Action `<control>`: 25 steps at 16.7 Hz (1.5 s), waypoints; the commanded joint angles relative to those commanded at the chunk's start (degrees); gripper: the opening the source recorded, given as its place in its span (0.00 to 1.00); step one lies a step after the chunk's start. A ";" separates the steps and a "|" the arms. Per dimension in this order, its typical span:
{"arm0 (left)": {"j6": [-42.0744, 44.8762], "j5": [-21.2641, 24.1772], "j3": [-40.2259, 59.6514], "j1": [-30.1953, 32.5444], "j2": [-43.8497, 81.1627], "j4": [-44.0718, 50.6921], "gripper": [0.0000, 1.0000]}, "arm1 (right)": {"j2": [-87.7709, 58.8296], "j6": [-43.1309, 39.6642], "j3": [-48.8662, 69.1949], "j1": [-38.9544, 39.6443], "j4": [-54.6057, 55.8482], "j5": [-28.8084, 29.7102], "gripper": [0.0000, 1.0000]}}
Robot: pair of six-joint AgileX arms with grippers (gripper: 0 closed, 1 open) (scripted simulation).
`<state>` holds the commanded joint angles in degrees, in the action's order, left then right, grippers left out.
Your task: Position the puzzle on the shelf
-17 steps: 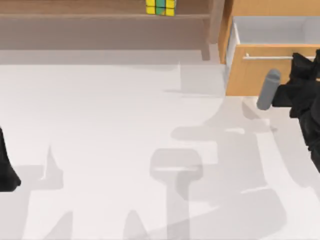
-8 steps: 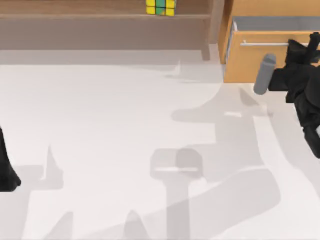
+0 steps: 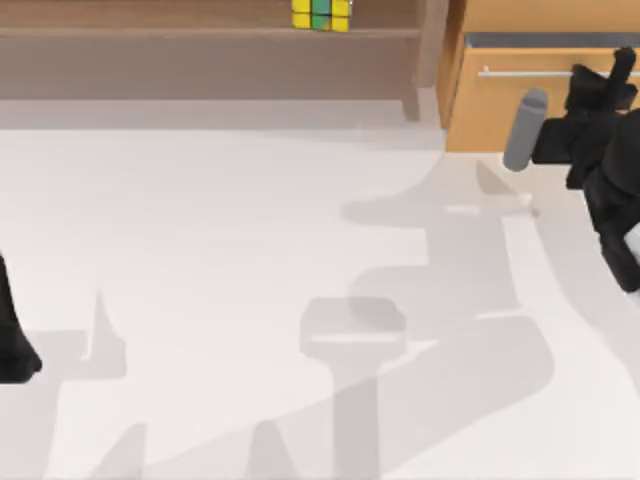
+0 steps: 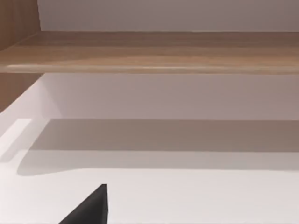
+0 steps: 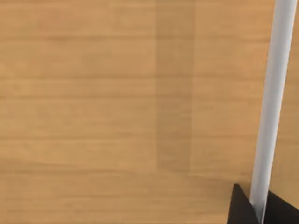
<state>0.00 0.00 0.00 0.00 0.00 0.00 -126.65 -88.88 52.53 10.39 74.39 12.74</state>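
Puzzle [image 3: 321, 14] sits on the shelf [image 3: 200, 32] at twelve o'clock; right pincer [image 3: 606, 82], clamped on the drawer handle [image 3: 525, 73] at two o'clock, should finish closing, then release.

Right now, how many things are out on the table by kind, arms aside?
Puzzle cube, on the shelf board: 1
Wooden shelf: 1
Orange-tan cabinet with drawer and silver bar handle: 1
Total: 3
The right gripper is at the handle; the left arm is parked at the table's left edge.
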 joint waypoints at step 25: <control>0.00 0.00 0.00 0.00 0.00 0.00 1.00 | -5.21 -0.02 10.69 -1.12 -6.44 -1.40 0.98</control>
<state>0.00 0.00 0.00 0.00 0.00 0.00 -131.86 -88.91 63.22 9.26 67.95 11.34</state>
